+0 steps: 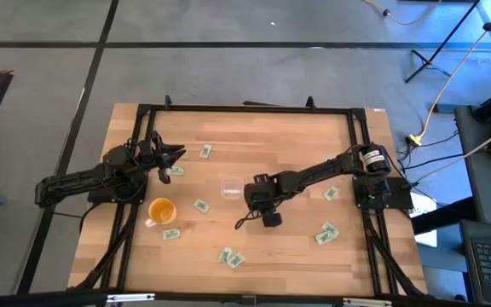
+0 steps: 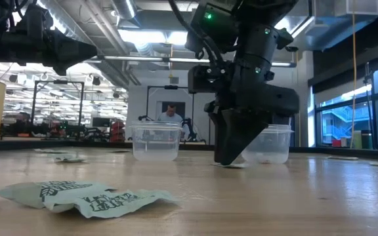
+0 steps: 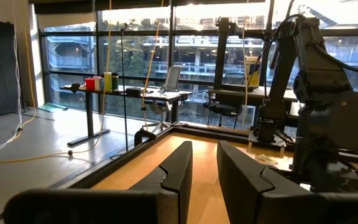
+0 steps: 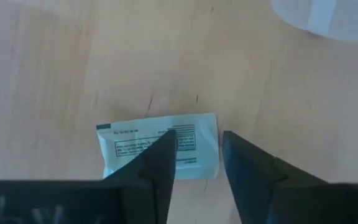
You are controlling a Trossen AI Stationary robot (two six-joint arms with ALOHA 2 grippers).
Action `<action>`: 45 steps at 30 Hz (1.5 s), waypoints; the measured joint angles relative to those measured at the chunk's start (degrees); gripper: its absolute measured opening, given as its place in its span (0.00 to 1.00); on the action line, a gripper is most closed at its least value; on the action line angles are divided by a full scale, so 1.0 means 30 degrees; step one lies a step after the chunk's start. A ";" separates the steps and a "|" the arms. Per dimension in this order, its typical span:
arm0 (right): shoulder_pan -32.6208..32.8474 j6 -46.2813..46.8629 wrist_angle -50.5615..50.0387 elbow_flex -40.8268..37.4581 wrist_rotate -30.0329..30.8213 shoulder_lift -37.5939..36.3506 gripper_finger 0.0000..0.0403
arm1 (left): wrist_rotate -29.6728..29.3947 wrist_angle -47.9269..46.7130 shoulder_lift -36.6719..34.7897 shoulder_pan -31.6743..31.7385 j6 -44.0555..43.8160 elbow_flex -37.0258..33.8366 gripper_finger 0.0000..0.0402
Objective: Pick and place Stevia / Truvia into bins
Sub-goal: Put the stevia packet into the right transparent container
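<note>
In the right wrist view, the right gripper (image 4: 197, 163) points straight down at the wood, and its two dark fingers (image 4: 157, 163) are spread a little, with a small gap between them. Right under those tips lies one green and white packet (image 4: 159, 154), flat on the table (image 4: 55, 74), low in the middle of that frame. The packet's long side runs from the left of the frame to the right, and the gap between the fingers sits over its right end, so a pinch looks like it would catch the long way along the packet. I think the next move is just straight down and then squeeze. The right arm is the near one for this packet; the left arm is far off. In the top corner of that same view a clear bin (image 4: 334, 18) shows, close by. In the high view the right gripper (image 1: 261, 205) is near the middle of the frame, with the bin (image 1: 231, 187) just up and left of it. Other packets (image 1: 326, 232) lie spread about the table. Farther left, the left gripper (image 1: 170, 156) waits up in the air beyond the orange cup (image 1: 161, 210); its fingers (image 3: 176, 171) are a little apart and hold nothing.
</note>
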 joint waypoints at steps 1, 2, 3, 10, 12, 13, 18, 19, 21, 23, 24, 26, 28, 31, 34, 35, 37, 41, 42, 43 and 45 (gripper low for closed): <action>-0.0104 0.0243 -0.0025 0.0000 -0.0360 0.0000 0.34 | 0.0000 0.0000 0.0002 -0.0001 0.0000 -0.0004 0.18; -0.0211 0.0459 -0.0051 0.0000 -0.0752 0.0000 0.35 | 0.0000 0.0000 0.0000 -0.0001 0.0000 0.0001 0.18; -0.0292 0.0714 -0.0063 0.0000 -0.1044 0.0000 0.35 | 0.0000 0.0000 0.0000 -0.0002 0.0000 -0.0002 0.18; -0.0639 0.1164 -0.0286 0.0015 -0.1281 0.0000 0.34 | 0.0000 0.0000 0.0000 -0.0004 0.0000 0.0001 0.17; -0.0641 0.1146 -0.0298 0.0015 -0.1262 0.0000 0.33 | 0.0000 0.0000 0.0000 0.0000 0.0000 -0.0004 0.18; -0.0645 0.1122 -0.0303 0.0015 -0.1251 0.0000 0.32 | 0.0000 0.0000 0.0000 0.0001 0.0000 -0.0001 0.18; -0.0656 0.0674 -0.0316 0.0007 -0.1214 0.0000 0.23 | 0.0000 0.0000 0.0000 0.0002 0.0000 -0.0006 0.18; -0.0656 0.0674 -0.0278 0.0000 -0.1194 0.0000 0.21 | 0.0000 0.0000 0.0000 -0.0001 0.0000 -0.0003 0.18; -0.0662 0.0668 -0.0156 -0.0020 -0.1139 0.0000 0.18 | 0.0000 0.0000 0.0000 -0.0004 0.0000 0.0001 0.17; -0.0663 0.0659 -0.0025 -0.0029 -0.1106 0.0000 0.15 | 0.0000 0.0000 0.0000 0.0002 0.0000 0.0001 0.17; -0.0663 0.0656 0.0025 -0.0029 -0.1098 0.0000 0.14 | 0.0000 0.0000 0.0000 -0.0002 0.0000 0.0001 0.18; -0.0670 0.0596 0.0068 -0.0029 -0.1084 0.0000 0.12 | 0.0000 0.0000 0.0000 -0.0005 0.0000 -0.0003 0.17; -0.0670 0.0491 0.0091 -0.0029 -0.1069 0.0000 0.11 | 0.0000 0.0000 0.0000 0.0002 0.0000 -0.0001 0.17; -0.0670 0.0110 0.0126 -0.0029 -0.1062 0.0007 0.09 | 0.0000 0.0000 0.0003 0.0002 0.0000 -0.0006 0.17; -0.0670 0.0073 0.0152 -0.0029 -0.1062 0.0007 0.08 | 0.0000 0.0000 0.0004 0.0002 0.0000 -0.0003 0.17; -0.0670 0.0062 0.0161 -0.0029 -0.1062 0.0007 0.07 | 0.0000 -0.0003 0.0004 -0.0002 0.0000 -0.0006 0.18; -0.0670 0.0040 0.0171 -0.0029 -0.1055 0.0007 0.05 | 0.0000 -0.0007 0.0000 0.0002 0.0000 -0.0006 0.17; -0.0670 -0.0044 0.0083 0.0034 -0.1059 0.0007 0.01 | 0.0000 -0.0003 0.0000 -0.0001 0.0000 -0.0003 0.18; -0.0670 -0.0104 -0.0125 0.0182 -0.1062 0.0035 0.01 | 0.0000 -0.0007 0.0006 -0.0005 0.0000 -0.0005 0.17; -0.0670 -0.0164 -0.0480 0.0416 -0.1055 0.0077 0.01 | 0.0000 -0.0001 0.0000 0.0002 0.0000 -0.0005 0.17; -0.0646 -0.0323 -0.1738 0.1056 -0.1020 0.0146 0.02 | 0.0000 -0.0007 0.0000 -0.0001 0.0000 0.0001 0.18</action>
